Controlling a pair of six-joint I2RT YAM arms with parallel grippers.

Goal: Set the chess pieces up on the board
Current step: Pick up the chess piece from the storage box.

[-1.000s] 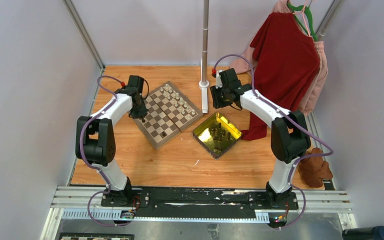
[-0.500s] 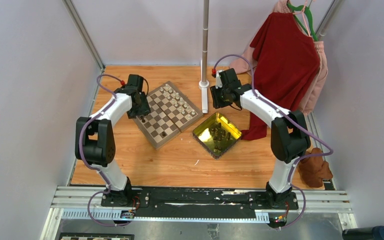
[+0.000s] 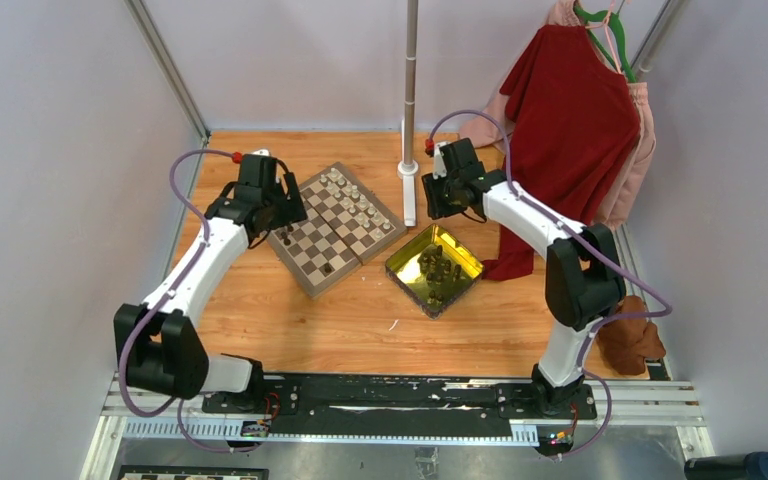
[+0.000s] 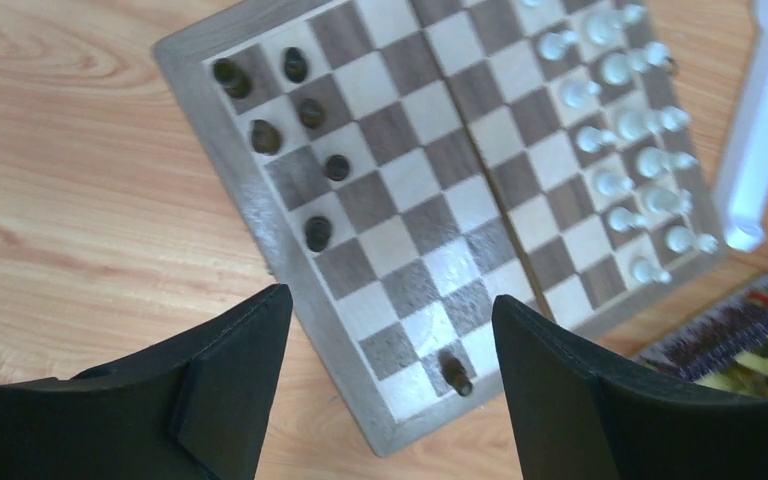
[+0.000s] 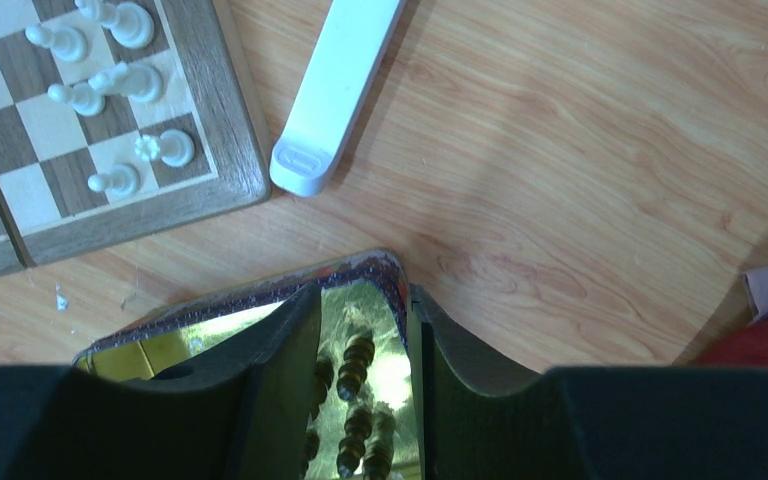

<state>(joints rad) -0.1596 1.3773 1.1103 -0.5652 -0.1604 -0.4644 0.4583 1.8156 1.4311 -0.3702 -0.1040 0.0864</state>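
Tray [image 5: 160, 345] half hidden behind right gripper [image 5: 362, 300] (jaws narrowly parted, empty) — left gripper [image 4: 390, 300] gapes wide, holding nothing.

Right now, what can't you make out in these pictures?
- Tray, right wrist view: right fingers cover most of it, so its dark pieces can't be counted.
- Board, left wrist view: one corner runs off the frame's top edge.
- White pieces, top view: too small to tell their types.

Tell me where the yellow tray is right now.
In the top view the yellow tray sits right of centre on the table, just right of the chessboard and in front of the white pole's foot, with dark chess pieces inside.
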